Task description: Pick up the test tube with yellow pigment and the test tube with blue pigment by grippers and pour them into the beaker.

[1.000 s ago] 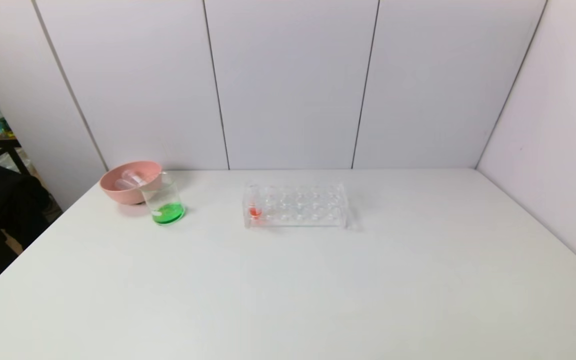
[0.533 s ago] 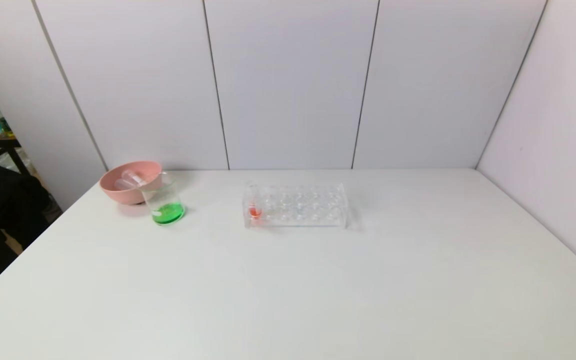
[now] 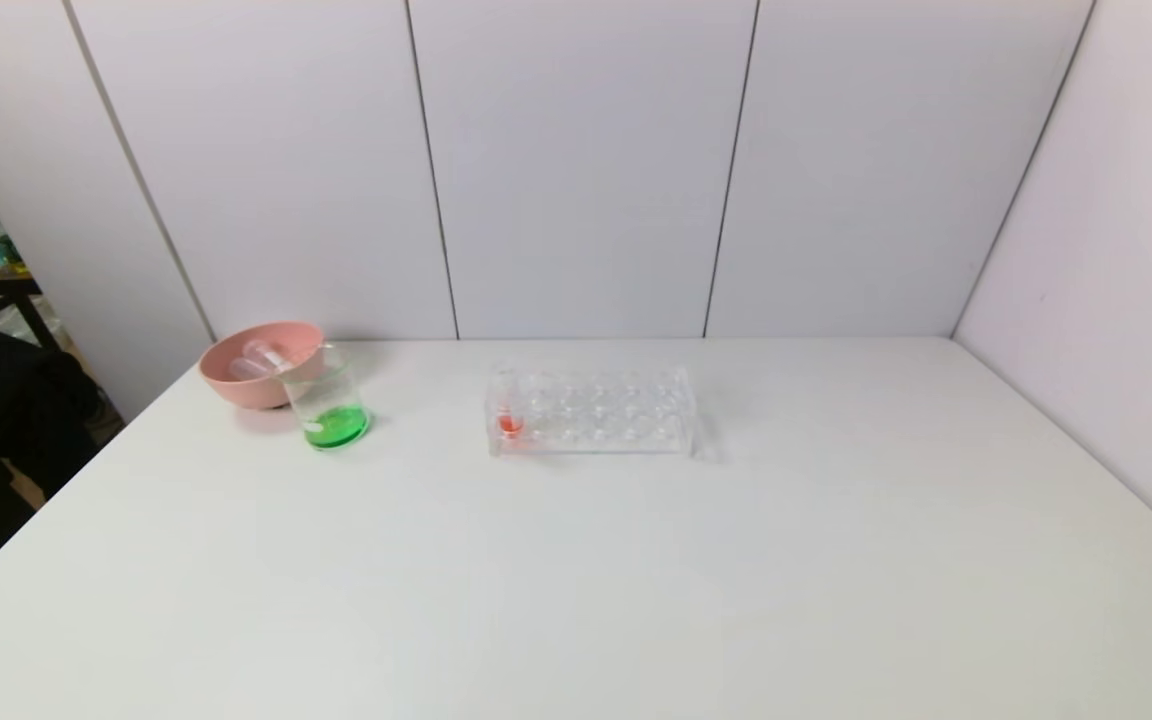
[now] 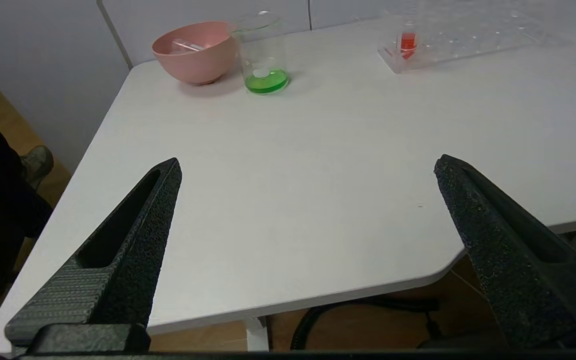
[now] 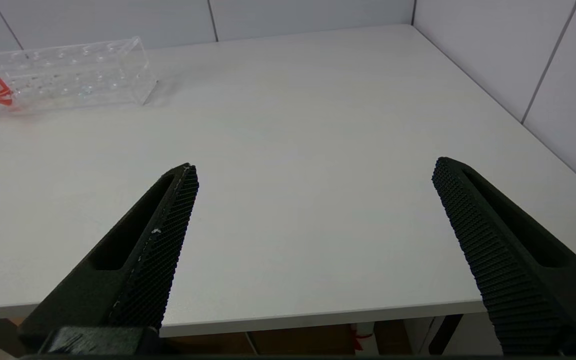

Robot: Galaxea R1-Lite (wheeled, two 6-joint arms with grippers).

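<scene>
Beaker [image 3: 329, 410] upright at the table's [image 3: 576, 560] far left, holding green liquid, touching the pink bowl [image 3: 258, 362] just behind it. 2 clear tubes [image 3: 261, 358] lying inside that bowl, contents too faint to tell. Farther right, clear rack [image 3: 591, 410] with 1 red-orange tube [image 3: 508, 412] at its left end. Left gripper [image 4: 305, 170] in motion off the near edge, jaws spread wide, empty. Right gripper [image 5: 313, 172] parked, wide apart, empty.
</scene>
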